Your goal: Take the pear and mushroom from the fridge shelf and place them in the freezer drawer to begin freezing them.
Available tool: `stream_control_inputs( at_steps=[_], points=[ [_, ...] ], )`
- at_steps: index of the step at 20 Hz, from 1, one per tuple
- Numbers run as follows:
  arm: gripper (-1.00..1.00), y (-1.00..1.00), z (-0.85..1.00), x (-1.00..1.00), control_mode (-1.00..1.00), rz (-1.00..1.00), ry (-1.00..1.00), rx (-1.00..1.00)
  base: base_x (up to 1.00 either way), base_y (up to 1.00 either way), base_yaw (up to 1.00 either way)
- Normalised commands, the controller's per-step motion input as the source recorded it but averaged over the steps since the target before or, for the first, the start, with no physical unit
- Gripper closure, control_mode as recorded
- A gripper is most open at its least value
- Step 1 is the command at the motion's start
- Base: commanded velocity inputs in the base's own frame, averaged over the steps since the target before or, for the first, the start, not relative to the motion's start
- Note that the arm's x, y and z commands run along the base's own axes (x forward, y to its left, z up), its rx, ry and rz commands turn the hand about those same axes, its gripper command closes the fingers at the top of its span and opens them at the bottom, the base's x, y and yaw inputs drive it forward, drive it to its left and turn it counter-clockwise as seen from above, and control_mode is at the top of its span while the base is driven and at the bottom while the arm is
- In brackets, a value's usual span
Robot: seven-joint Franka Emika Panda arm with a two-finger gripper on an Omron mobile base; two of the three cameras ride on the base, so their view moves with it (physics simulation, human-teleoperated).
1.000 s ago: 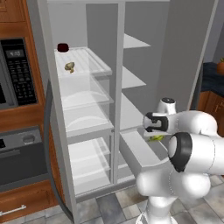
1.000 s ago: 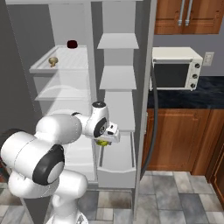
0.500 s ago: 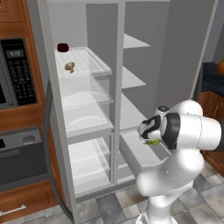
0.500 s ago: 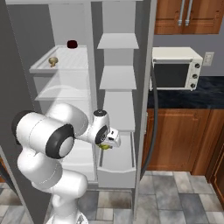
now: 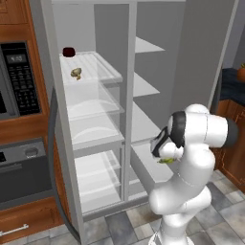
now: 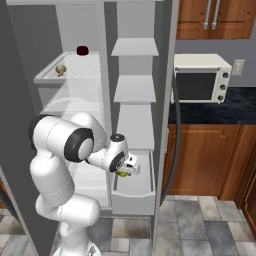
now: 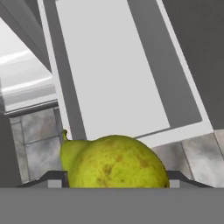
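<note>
My jaws grip the pear (image 7: 114, 161) across its belly, above the freezer drawer (image 7: 109, 65). I judge it light, firm, smooth-skinned and bruisable. The mushroom (image 5: 76, 72) waits near the fridge shelf's (image 5: 103, 64) front-left corner.

Over the past second my arm has shifted at the elbow, dipping my gripper (image 6: 126, 171) and the pear (image 6: 122, 173) clamped in it only slightly over the open freezer drawer (image 6: 146, 176), near its front edge. My forearm, roughly level a second ago, still reaches out that way, and my wrist still points down so the pear (image 5: 167, 161) hangs beneath my hand. Looking along my fingers, the pear (image 7: 114, 162) now sits over the drawer's front rim (image 7: 175, 131).
</note>
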Motion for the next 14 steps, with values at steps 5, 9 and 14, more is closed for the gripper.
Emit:
stream_control_inputs(
  at_steps=[5,9,14],
  points=[
    [1.00,-0.12,-0.47,0.25,-1.00,0.00,0.00,0.00,0.00,0.00,0.00],
    [1.00,-0.11,-0.53,0.18,-1.00,0.00,0.00,0.00,0.00,0.00,0.00],
    [1.00,-0.15,-0.55,0.10,-1.00,0.00,0.00,0.00,0.00,0.00,0.00]
  ],
)
